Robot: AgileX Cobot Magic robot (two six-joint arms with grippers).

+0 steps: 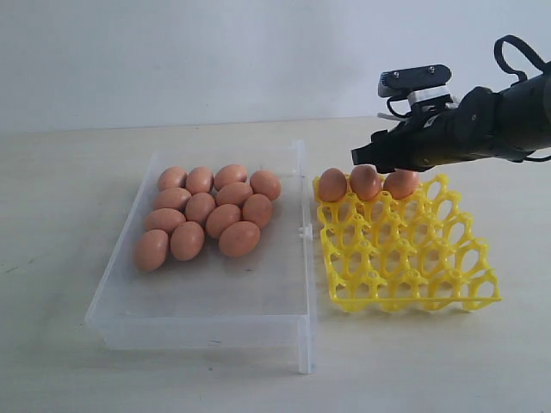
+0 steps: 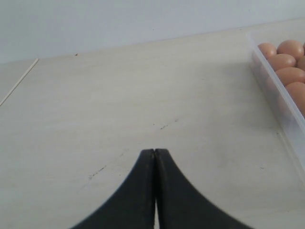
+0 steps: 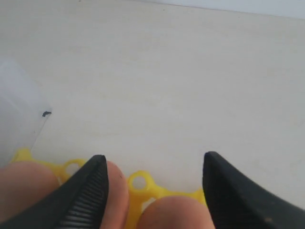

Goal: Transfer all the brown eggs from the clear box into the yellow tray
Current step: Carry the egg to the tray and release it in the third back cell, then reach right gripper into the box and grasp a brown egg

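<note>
The clear box sits on the tabletop, with the yellow tray just beside its right wall. Thirteen brown eggs lie in the far half of the box, bunched together and touching. Three more eggs stand side by side in the tray's far row, filling the cups from the box-side corner onward; the nearest to the box is at.

The right fingers hang low over that far row, above the middle and outer eggs. In the right wrist view the right fingers are spread wide with nothing clamped. One egg sits in its cup below the gap, and a second is partly hidden behind one finger. A third lies further along toward the box corner. It cannot be told whether a finger touches an egg.

The left fingers are pressed together with tips touching, holding nothing. They are over bare tabletop, with the box wall and a few eggs off to one side.
</note>
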